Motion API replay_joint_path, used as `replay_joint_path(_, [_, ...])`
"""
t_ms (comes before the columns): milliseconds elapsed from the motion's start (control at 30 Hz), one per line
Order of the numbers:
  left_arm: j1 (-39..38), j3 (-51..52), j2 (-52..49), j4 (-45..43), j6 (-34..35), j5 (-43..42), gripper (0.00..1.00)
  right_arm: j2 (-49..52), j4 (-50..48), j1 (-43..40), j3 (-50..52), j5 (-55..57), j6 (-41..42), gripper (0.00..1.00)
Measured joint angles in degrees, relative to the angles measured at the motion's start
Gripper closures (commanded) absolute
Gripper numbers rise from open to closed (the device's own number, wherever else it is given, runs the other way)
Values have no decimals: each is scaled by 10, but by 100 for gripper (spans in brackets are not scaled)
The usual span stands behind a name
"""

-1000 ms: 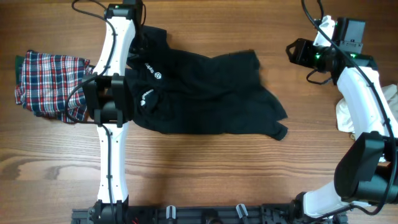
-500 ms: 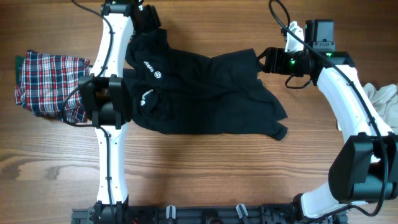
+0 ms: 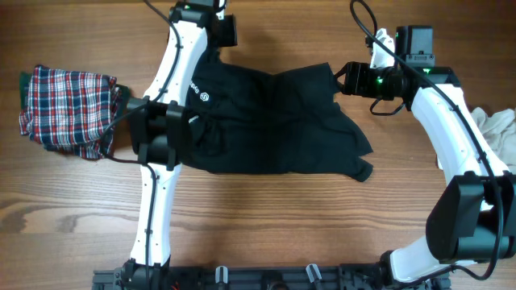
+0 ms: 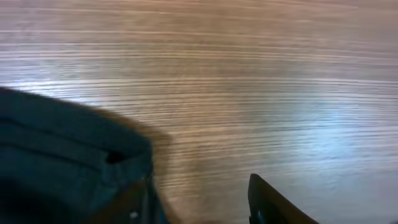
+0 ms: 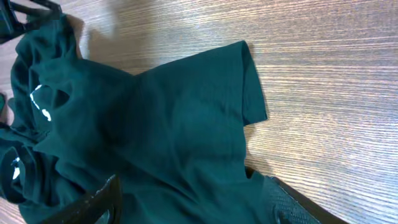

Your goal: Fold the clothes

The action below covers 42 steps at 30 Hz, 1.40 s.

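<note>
Hovering both tools over the far edge of the black polo shirt, which lies rumpled and only partly spread in the middle of the table, I see the trouble starting on my left side. My left gripper has its fingers apart with bare wood between them, and the dark cloth sits just beside the outer finger, not in the gap. If I close here I would likely pinch nothing, or catch only a thin lip that slips out on the first pull. My right gripper is also spread wide, right over the shirt's far right corner. The fabric there looks doubled, so I judge a bite could take two layers and drag a crease into the fold. Since my left arm crosses the shirt in the overhead view, an uneven pull could bunch the cloth against it. The plaid garment rests well apart at the left edge, and a white garment lies at the right edge behind my right arm. I see no basket, bin or tray, so every piece lies straight on the wood.
</note>
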State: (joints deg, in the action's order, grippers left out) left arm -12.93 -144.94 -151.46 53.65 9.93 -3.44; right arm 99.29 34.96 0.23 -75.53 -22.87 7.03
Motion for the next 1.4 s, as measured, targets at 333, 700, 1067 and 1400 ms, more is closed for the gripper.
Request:
replay_joint_path(333, [10,0,-24,22,-11,73,62,0,2,0,0,6,2,29])
replay_joint_path(700, [10,0,-43,34,-8,83,96,40,-101,0,0,28,7,56])
replay_joint_path(1067, [-3,0,56,85,5,83,96,227,-319,5,2,-46,67,37])
replay_joint_path(1400, [-20,2,92,91,16,83,96,235,-328,55,2,-15,82,94])
